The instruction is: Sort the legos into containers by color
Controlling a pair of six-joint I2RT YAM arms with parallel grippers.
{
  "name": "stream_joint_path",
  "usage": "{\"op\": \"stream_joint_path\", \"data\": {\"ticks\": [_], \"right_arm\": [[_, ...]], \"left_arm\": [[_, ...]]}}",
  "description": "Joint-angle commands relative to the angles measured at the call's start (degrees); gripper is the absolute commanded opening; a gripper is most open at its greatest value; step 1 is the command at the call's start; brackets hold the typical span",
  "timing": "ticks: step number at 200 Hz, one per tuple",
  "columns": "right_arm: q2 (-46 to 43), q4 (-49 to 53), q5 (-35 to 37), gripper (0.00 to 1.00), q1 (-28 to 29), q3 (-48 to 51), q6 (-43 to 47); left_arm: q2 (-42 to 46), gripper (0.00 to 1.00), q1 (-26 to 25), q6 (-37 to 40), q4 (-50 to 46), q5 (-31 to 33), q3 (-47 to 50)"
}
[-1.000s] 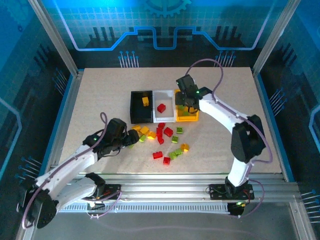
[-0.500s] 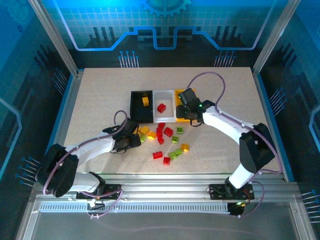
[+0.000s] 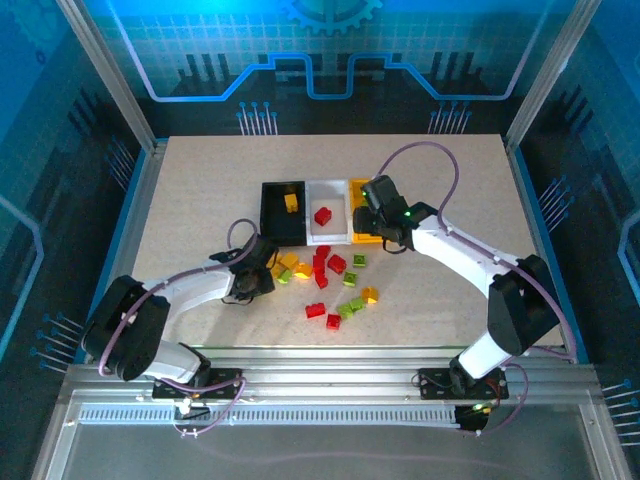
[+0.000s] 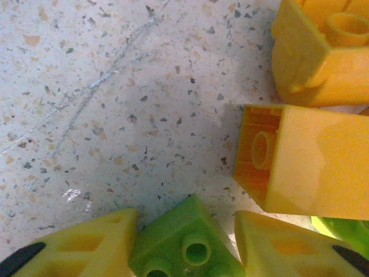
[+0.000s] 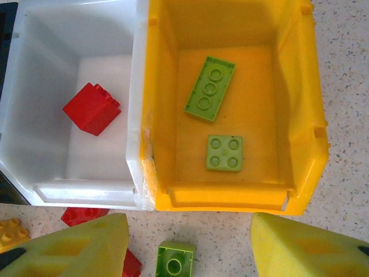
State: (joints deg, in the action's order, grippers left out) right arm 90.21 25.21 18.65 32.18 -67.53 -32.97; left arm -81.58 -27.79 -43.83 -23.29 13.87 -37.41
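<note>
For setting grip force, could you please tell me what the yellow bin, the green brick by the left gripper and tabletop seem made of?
Yellow bin: probably plastic, smooth sheen, moulded rim tabs. Green brick: hard glossy plastic, crisp moulded studs. Tabletop: speckled stone-look, perhaps laminate; matte, scratched.

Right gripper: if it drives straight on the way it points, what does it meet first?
Probably the yellow bin or the green bricks in it; depth is unclear.

Left bin (image 3: 268,222), middle bin (image 3: 330,238) and right bin (image 5: 155,86) form a row. Loose legos (image 3: 325,270) lie at its 6 o'clock. The left bin apparently holds one brick (image 3: 290,203).
</note>
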Motion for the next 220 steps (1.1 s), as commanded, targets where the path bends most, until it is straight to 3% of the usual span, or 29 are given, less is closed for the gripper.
{"op": "stream_joint_path", "data": {"ticks": [1, 42, 77, 132, 186, 220], "right_arm": [[-1.6, -0.6, 0.9, 0.59, -0.2, 0.6, -0.4], [-3.4, -0.9, 1.3, 0.59, -1.0, 2.6, -1.4], [-8.7, -1.6, 1.3, 0.59, -2.6, 7.9, -2.3], [-18.5, 0.1, 0.5, 0.59, -5.5, 16.8, -3.9], [-25.7, 3.3, 0.2, 0.60, -6.7, 22.7, -3.9], [-27.2, 3.9, -0.5, 0.60, -7.0, 23.7, -4.1]], "left_arm": [[1.2, 0.40, 0.1, -1.0, 1.3, -3.1, 1.9], [8.1, 0.33, -2.3, -0.6, -4.3, -3.6, -0.7], [7.5, 0.31, -7.2, 1.0, -8.0, -3.5, -12.1], [-15.8, 0.29, -13.6, 6.2, -6.7, -4.9, -41.8], [-37.7, 0.30, -13.7, 10.0, -10.8, -5.4, -69.3], [-45.8, 0.40, -13.7, 10.1, -12.0, -5.5, -79.3]]}}
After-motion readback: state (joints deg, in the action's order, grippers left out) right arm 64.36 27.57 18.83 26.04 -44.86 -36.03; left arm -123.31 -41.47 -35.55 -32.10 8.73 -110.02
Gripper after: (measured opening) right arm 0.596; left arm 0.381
